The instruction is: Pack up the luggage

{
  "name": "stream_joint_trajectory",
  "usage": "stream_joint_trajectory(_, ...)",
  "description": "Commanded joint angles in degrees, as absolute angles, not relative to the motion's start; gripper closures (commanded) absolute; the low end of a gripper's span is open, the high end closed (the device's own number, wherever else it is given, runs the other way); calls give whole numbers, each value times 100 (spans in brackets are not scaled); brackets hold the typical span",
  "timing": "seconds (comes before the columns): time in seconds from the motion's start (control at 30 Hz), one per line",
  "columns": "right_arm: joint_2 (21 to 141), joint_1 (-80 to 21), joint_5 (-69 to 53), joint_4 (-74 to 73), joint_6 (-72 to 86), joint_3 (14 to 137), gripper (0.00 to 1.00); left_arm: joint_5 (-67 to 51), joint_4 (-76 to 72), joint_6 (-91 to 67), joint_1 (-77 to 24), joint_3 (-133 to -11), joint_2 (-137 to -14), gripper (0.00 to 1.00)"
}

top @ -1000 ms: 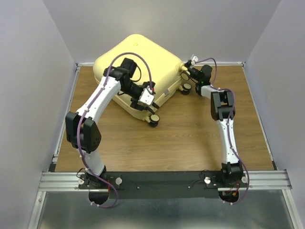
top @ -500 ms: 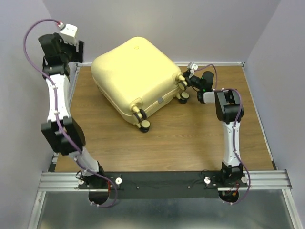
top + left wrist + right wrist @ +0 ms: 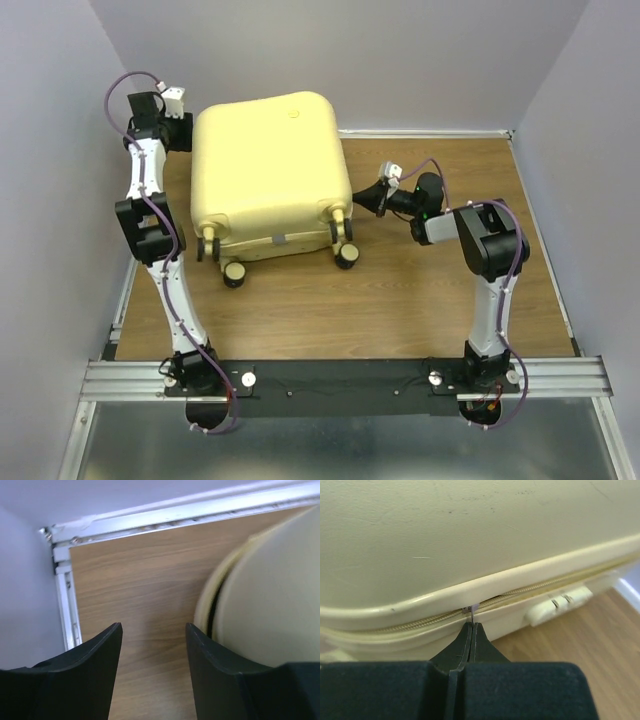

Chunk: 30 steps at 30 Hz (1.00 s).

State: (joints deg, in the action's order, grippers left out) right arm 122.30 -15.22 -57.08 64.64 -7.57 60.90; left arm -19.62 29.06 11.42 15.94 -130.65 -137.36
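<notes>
Zipping seems the step: suitcase (image 3: pixel 270 175) shut on the counter (image 3: pixel 400 290), right tool (image 3: pixel 471 626) clenched on its zipper pull (image 3: pixel 470 611), left tool (image 3: pixel 152 630) released beside its far corner. Next, probably: drag the pull along the seam (image 3: pixel 530 588).

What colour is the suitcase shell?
Pale yellow; the luggage shows best in the top external view.

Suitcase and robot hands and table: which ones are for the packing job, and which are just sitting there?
For the job:
- suitcase
- zipper pull
- right gripper, shut on the zipper pull
- left gripper, open, next to the suitcase

Just there:
- table
- metal rail at the near edge
</notes>
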Motion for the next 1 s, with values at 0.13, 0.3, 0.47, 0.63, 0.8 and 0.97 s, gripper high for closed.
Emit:
stream_joint_trajectory(0.13, 10882, -1916, -5977, 6593, -949, 5063, 100, -3849, 3972, 3145, -763, -13113, -13869, 43)
stream_joint_trajectory(0.3, 10293, -1907, -5293, 5698, -1361, 4536, 99, -4025, 3596, 3130, -1292, -13482, -14097, 46)
stream_joint_trajectory(0.47, 9818, -1916, -4457, 5204, -1293, 4254, 100, -3912, 3043, 3278, -1283, -13835, -13933, 41)
stream_joint_trajectory(0.63, 9694, -2039, -4131, 4896, -739, 4403, 99, -3217, 2304, 2542, -925, -13134, -12834, 8)
stream_joint_trajectory(0.8, 9852, -2338, -3719, 4869, -537, 4623, 99, -3655, 2635, 2205, -423, -12008, -10998, 4)
stream_joint_trajectory(0.97, 10054, -2592, -3490, 4790, -439, 4834, 99, -3999, 3601, 2479, -44, -10333, -9330, 4)
